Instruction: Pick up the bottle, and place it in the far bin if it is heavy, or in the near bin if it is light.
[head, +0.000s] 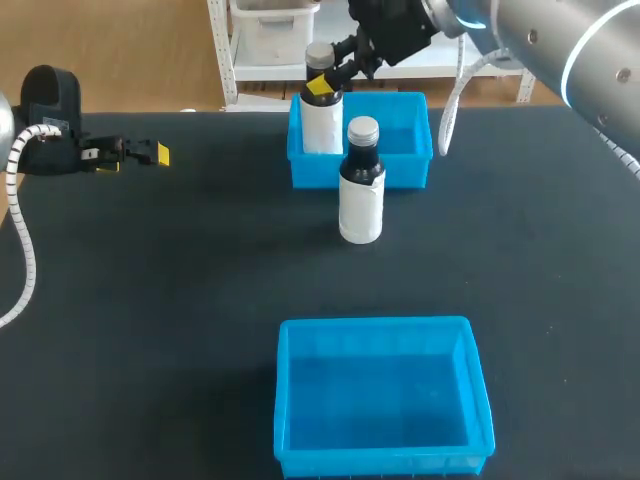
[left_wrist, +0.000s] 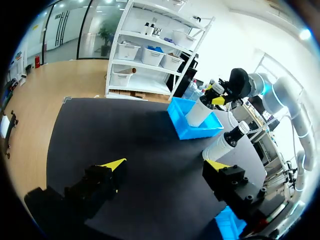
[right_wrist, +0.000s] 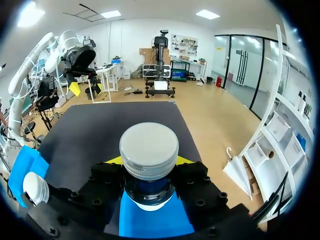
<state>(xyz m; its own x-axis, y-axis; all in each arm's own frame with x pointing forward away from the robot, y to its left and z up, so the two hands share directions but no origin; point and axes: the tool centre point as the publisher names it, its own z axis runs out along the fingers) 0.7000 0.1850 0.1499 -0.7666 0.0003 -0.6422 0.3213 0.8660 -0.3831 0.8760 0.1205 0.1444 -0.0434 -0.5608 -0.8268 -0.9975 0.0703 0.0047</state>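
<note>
**Bottle held in the far bin, grip not yet let go**

Head view: the right gripper (head: 325, 83) is clenched on the neck of the white plastic bottle with a grey screw cap (head: 322, 130). The bottle's lower body sits inside the blue plastic far bin (head: 400, 170) at the far edge of the black worktop (head: 180, 300). I cannot tell whether it rests on the bin floor. A second white bottle with a grey cap (head: 361, 205) stands upright on the worktop just in front of that bin. The blue plastic near bin (head: 380, 324) at the near edge holds nothing. The left gripper (head: 140, 153) hangs near the left edge.

Left wrist view: the left gripper's fingers are spread wide over bare worktop, holding nothing. The far bin and both bottles lie well ahead of it.

Right wrist view: the grey cap stands between the right gripper's fingers, with the bin's blue below.

Judged from this, the pick-up and the choice of bin look done. Letting go and drawing clear remain.
</note>
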